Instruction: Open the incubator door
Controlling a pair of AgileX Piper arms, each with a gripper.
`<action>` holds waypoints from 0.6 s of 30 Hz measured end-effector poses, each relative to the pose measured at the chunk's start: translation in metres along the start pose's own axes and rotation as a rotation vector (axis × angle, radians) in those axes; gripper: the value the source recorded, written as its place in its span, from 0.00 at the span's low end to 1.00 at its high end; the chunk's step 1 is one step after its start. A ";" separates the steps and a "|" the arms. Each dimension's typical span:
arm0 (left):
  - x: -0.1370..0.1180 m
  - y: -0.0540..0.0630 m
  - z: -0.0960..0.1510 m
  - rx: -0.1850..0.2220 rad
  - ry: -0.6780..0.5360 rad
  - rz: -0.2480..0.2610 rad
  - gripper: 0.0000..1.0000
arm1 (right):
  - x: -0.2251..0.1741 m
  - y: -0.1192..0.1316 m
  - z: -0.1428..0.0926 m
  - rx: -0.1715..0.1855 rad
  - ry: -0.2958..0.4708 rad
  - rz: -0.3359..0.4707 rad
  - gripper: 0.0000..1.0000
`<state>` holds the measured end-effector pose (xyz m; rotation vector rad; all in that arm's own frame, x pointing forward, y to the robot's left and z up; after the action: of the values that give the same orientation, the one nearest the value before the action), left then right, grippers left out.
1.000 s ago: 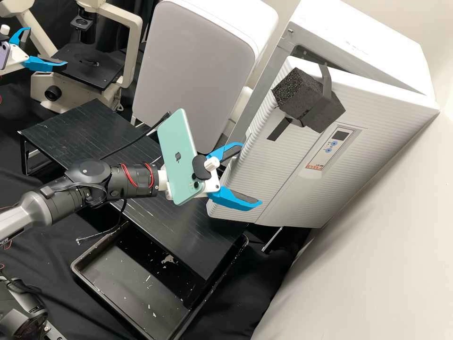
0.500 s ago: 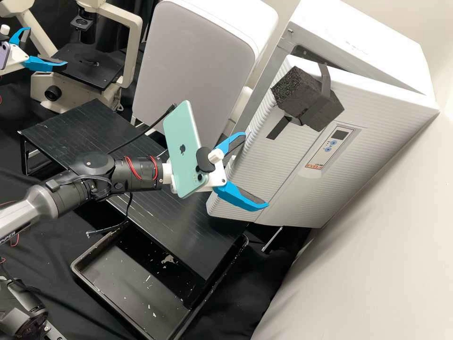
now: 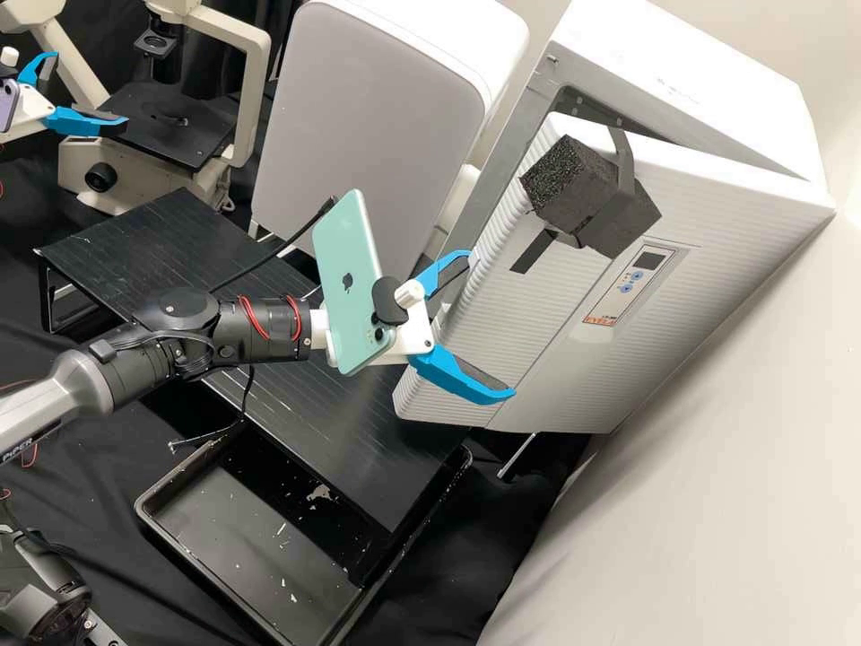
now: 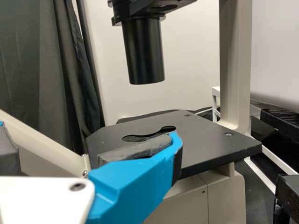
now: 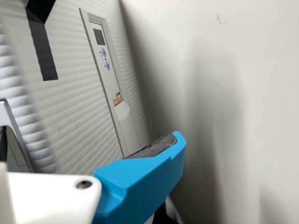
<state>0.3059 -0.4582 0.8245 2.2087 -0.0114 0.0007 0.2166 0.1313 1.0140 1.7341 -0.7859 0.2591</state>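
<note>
A pale wall (image 3: 717,449) is rising beside the incubator (image 3: 682,85), whose ribbed door (image 3: 538,314) is standing ajar, bearing a black foam block (image 3: 587,197). The right gripper (image 3: 491,324) is hovering, spread, at the door's edge; the left gripper (image 3: 91,89) is hanging spread near the microscope (image 3: 161,135).

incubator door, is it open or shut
Open, but only partway: in the high view the incubator door stands out from the cabinet, with a dark gap between them.
</note>
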 end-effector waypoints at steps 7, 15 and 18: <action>0.000 0.000 0.000 0.000 0.000 0.000 1.00 | 0.001 -0.009 -0.011 0.000 0.027 -0.033 1.00; 0.000 0.000 0.000 0.000 0.000 0.000 1.00 | 0.000 -0.017 -0.020 -0.017 0.055 -0.068 1.00; 0.000 0.000 0.000 0.000 0.000 0.000 1.00 | -0.001 -0.018 -0.021 -0.017 0.057 -0.071 1.00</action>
<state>0.3059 -0.4582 0.8245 2.2087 -0.0114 0.0007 0.2315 0.1527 1.0065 1.7278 -0.6819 0.2516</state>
